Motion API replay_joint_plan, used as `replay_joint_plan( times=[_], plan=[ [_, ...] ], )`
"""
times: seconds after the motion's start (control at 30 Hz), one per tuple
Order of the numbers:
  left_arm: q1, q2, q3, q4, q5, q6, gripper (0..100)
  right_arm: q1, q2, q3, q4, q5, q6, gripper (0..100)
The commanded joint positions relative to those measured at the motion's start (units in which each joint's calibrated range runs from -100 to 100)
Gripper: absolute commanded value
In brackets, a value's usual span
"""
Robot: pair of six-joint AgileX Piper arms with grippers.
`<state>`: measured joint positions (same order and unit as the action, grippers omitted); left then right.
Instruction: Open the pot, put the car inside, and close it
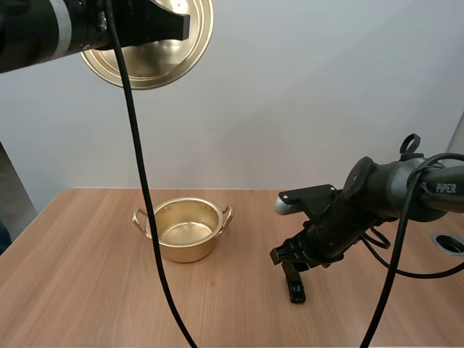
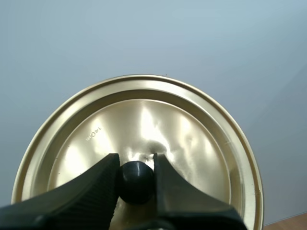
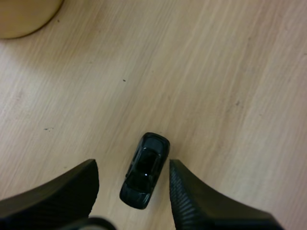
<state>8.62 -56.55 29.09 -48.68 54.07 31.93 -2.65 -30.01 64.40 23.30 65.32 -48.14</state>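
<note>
The gold pot stands open on the wooden table, nothing visible inside it. Its gold lid hangs high above the table's left side. My left gripper is shut on the lid's black knob, the lid's top face turned to the camera. A small black toy car lies on the table right of the pot. My right gripper hovers low over it, open, one finger on each side of the car and apart from it. In the high view the right gripper points down at the table.
Bare wood lies between the pot and the car. A round cable hole sits near the table's right edge. A bit of the pot's wall shows beyond the car in the right wrist view.
</note>
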Motion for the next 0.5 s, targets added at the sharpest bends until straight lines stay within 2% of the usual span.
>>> replay_joint_plan(
  times=[0.0,0.27,0.47],
  plan=[
    [0.05,0.04,-0.03,0.08,0.20,-0.18,0,0.32,0.40,-0.04,0.01,0.09,-0.09,80],
    [0.05,0.04,-0.03,0.08,1.36,-0.58,0,0.37,0.72,-0.04,0.01,-1.56,-0.09,80],
    [0.05,0.04,-0.03,0.08,1.54,-0.97,0,0.37,5.36,-0.04,0.01,-2.56,-0.30,80]
  ],
)
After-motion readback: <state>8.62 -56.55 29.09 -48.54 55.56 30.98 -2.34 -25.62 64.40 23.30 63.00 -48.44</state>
